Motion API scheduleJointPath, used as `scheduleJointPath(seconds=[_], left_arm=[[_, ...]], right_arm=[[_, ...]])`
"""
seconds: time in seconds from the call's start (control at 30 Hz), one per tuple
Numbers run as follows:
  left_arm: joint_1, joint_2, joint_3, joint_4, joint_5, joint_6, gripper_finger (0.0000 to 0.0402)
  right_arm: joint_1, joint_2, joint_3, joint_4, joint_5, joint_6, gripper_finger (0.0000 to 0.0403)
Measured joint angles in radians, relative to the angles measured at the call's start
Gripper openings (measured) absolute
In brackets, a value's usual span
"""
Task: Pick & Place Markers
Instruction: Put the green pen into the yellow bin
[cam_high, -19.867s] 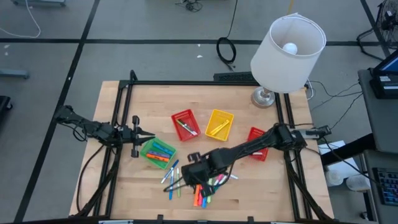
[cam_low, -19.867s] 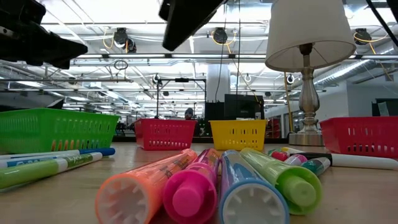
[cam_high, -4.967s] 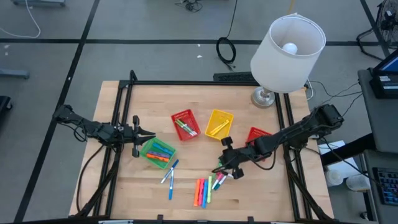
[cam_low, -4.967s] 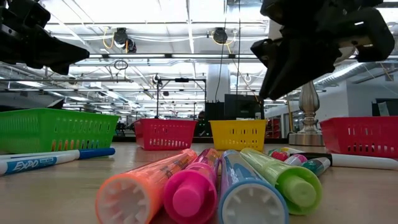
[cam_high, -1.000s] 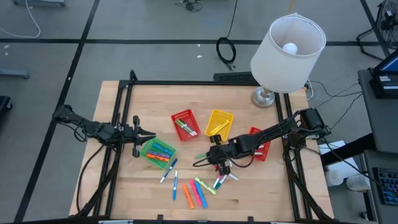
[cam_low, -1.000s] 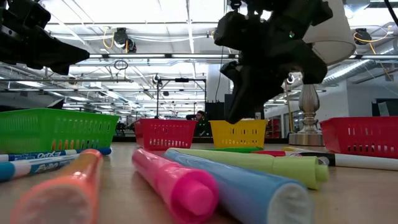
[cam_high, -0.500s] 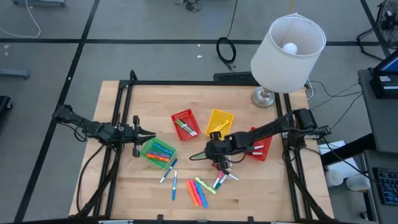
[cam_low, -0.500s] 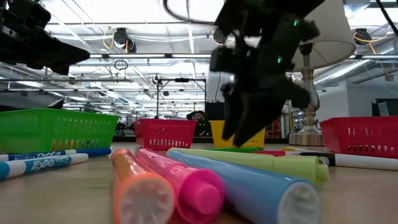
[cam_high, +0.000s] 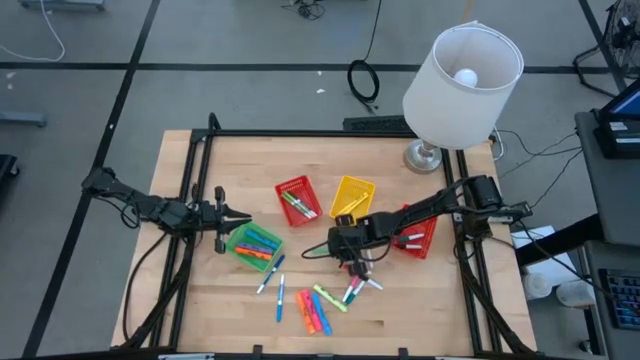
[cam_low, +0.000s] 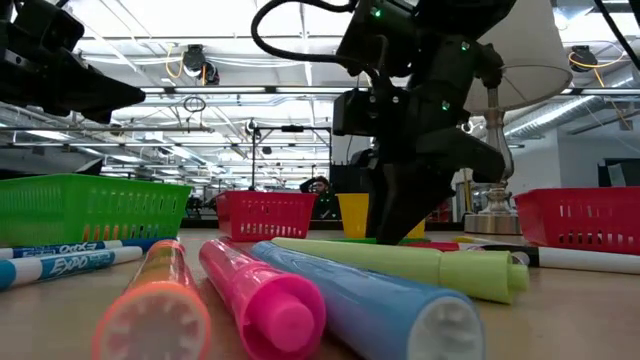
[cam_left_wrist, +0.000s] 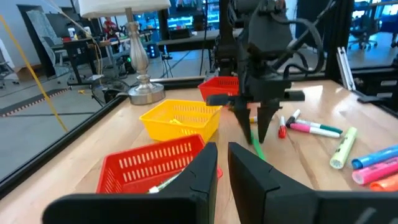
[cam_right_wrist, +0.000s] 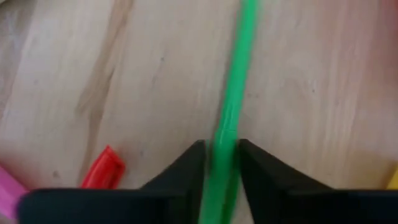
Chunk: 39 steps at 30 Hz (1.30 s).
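The right gripper (cam_right_wrist: 219, 163) points down at the middle of the table (cam_high: 200, 300) — its two fingers squeeze a thin green marker (cam_right_wrist: 235, 93). The other markers (cam_high: 315, 308) lie near the front edge. The left gripper (cam_high: 243, 215) waits by the green basket (cam_high: 238, 240), fingers almost together, holding nothing.

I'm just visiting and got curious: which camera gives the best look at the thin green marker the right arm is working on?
The right wrist view: the green marker runs up the picture from between the right gripper fingers. The left wrist view shows it small below that gripper. The high view shows only a sliver, and the low view barely shows it.
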Motion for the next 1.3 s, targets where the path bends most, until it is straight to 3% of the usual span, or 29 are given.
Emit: scheduleJointPath(seconds=[0.17,0.5,0.73,0.97,1.3], left_arm=[[0.0,-0.001,0.0,0.001,0.0,0.0,0.0049],[0.0,0.0,0.0,0.001,0.0,0.0,0.0049],[0.0,0.002,0.0,0.002,0.0,0.0,0.0049],[0.0,0.002,0.0,0.002,0.0,0.0,0.0049],[0.0,0.002,0.0,0.002,0.0,-0.004,0.0049]], right_arm=[[0.001,0.002,-0.001,-0.017,0.006,-0.001,0.0019],[0.039,-0.075,-0.007,-0.002,0.112,-0.005,0.0018],[0.083,-0.26,-0.007,0.014,0.222,-0.013,0.0018],[0.123,-0.464,-0.013,0.158,0.216,-0.057,0.0018],[0.088,-0.737,-0.271,0.316,0.137,-0.059,0.0018]])
